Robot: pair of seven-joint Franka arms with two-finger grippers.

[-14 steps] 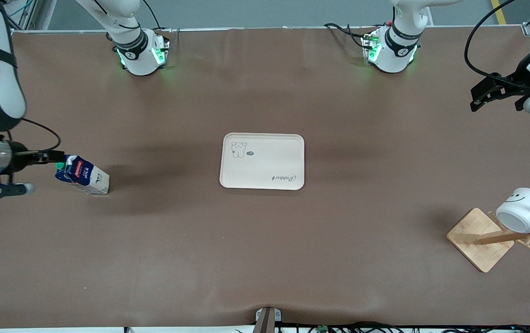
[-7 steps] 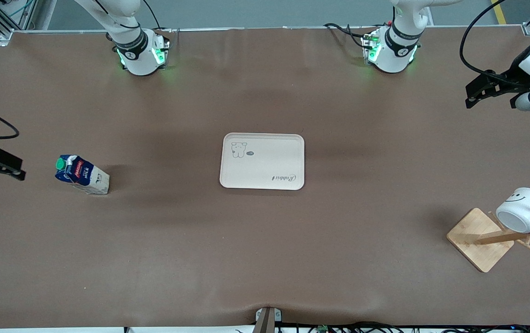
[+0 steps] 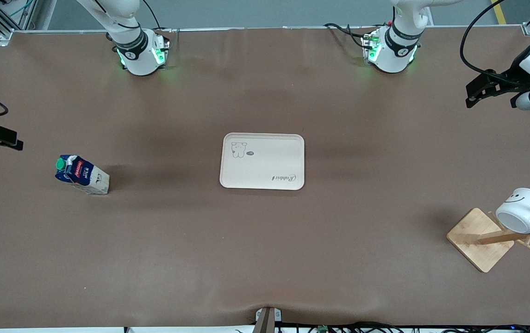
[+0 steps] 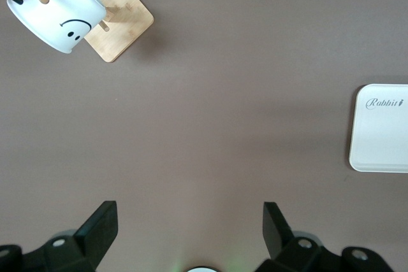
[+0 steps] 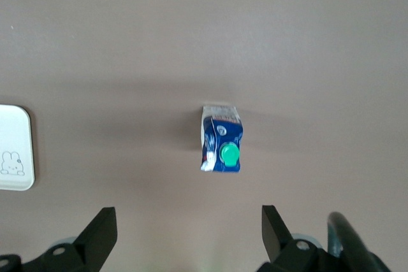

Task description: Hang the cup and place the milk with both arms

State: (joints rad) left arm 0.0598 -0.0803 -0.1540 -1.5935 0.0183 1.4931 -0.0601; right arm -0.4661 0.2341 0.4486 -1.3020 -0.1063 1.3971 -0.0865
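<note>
The milk carton (image 3: 82, 175) stands on the brown table toward the right arm's end, green cap up; it also shows in the right wrist view (image 5: 222, 146). My right gripper (image 3: 15, 141) is open and empty in the air at that end of the table, apart from the carton, as its wrist view shows (image 5: 189, 221). The white cup (image 3: 519, 210) hangs by its black handle on a peg of the wooden rack (image 3: 477, 238) at the left arm's end, and shows in the left wrist view (image 4: 57, 14). My left gripper (image 3: 473, 92) is open and empty, high over the table (image 4: 190, 221).
A cream tray (image 3: 262, 162) with a rabbit drawing lies empty-topped at the table's middle; its edge shows in both wrist views (image 4: 382, 132) (image 5: 13, 151). The rack's bamboo base (image 4: 121, 23) sits near the table's end edge.
My right gripper has risen well up from the milk carton's top. The carton has not moved. My left gripper shifted only slightly.
</note>
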